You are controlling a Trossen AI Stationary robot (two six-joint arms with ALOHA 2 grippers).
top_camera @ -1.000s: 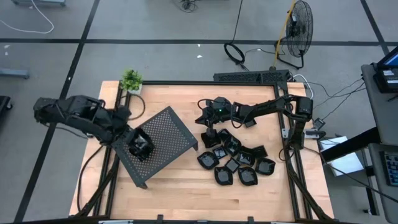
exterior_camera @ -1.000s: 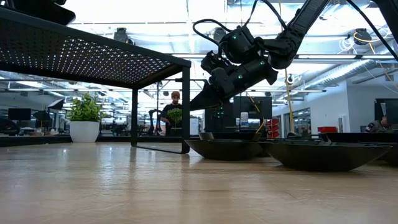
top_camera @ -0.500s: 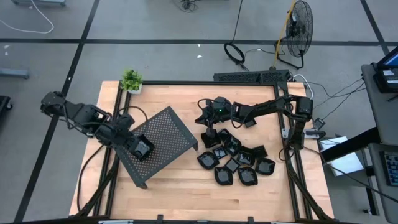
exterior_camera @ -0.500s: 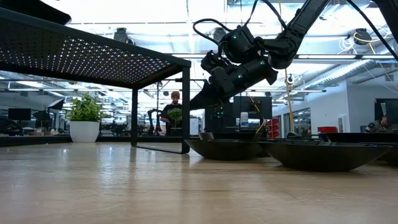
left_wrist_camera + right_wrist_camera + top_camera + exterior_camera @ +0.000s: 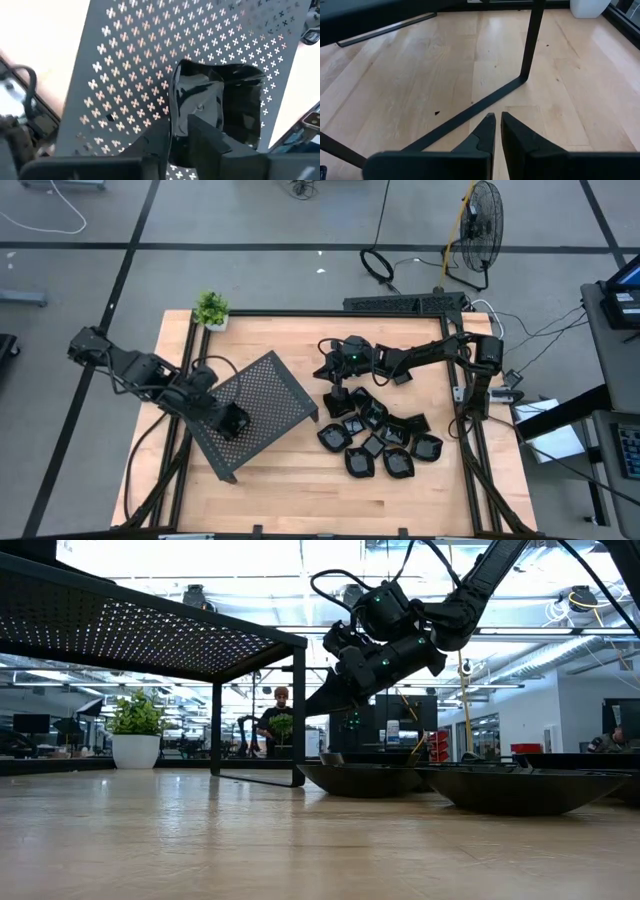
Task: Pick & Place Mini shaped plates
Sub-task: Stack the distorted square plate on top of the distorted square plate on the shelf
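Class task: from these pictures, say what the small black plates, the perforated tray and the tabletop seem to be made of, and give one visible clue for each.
Small black plates: likely glazed ceramic or hard plastic; glossy, with sharp reflections in the left wrist view.
Perforated tray: probably dark painted metal; thin, flat, punched with regular holes, on slim bar legs.
Tabletop: light wood, smooth finish; visible grain and plank seams.

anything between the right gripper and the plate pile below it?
Nothing: in the high view the right gripper hangs just above the plates; low view shows only air under it.

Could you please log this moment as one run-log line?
left hand: over perforated tray, fingers astride plate rim | right hand: shut, empty, above plate pile | phase: placing
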